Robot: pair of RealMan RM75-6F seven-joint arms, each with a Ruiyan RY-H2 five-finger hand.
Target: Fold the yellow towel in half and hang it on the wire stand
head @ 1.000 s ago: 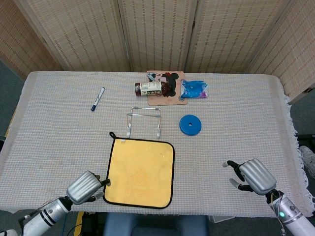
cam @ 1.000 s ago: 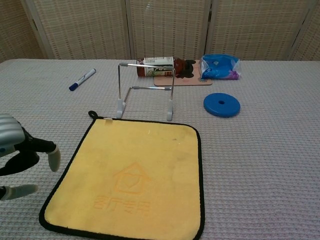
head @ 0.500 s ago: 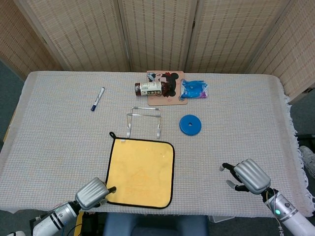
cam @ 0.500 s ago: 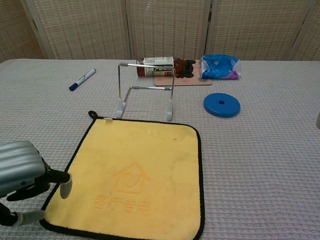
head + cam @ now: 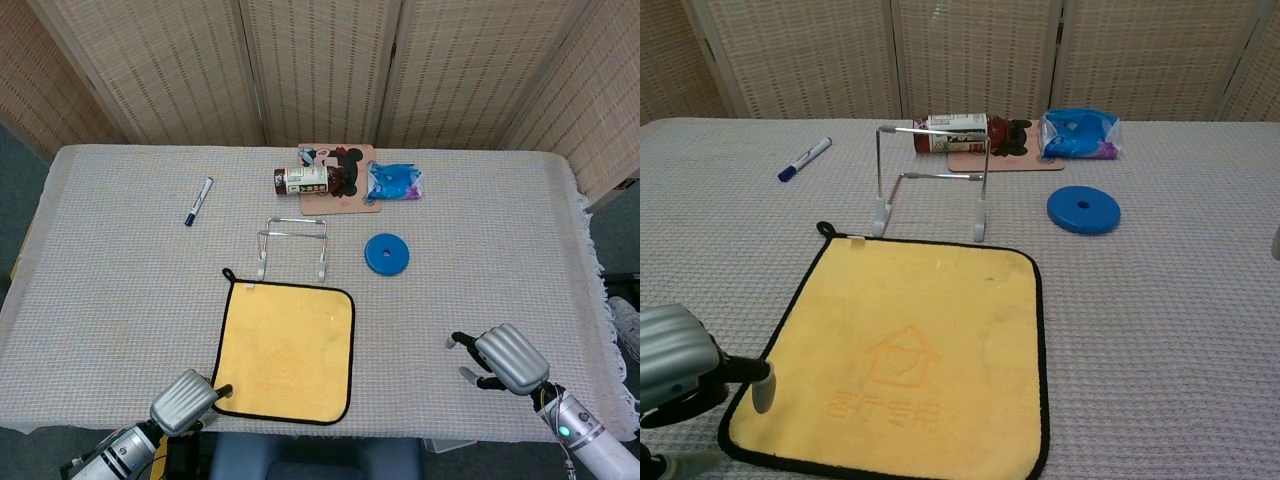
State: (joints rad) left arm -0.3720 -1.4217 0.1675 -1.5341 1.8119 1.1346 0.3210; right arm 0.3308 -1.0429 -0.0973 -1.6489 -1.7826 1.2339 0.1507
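So the desk [image 5: 480, 260] has lots of bare cloth on both sides. Yellow towel [image 5: 287, 350] lies flat and square-on near the front edge, loop corner toward the wire stand [image 5: 292, 245] just behind. Left hand [image 5: 186, 400] touches its front-left corner, holding nothing; right hand [image 5: 505, 358] hovers spread, empty, well apart.

left robot hand [image 5: 186, 400] low, right robot hand [image 5: 505, 358] open

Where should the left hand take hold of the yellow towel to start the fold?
Pinch the near-left corner of the yellow towel, coming in from its left edge. The towel lies flat, and the left hand is beside that corner, opposite the wire stand.
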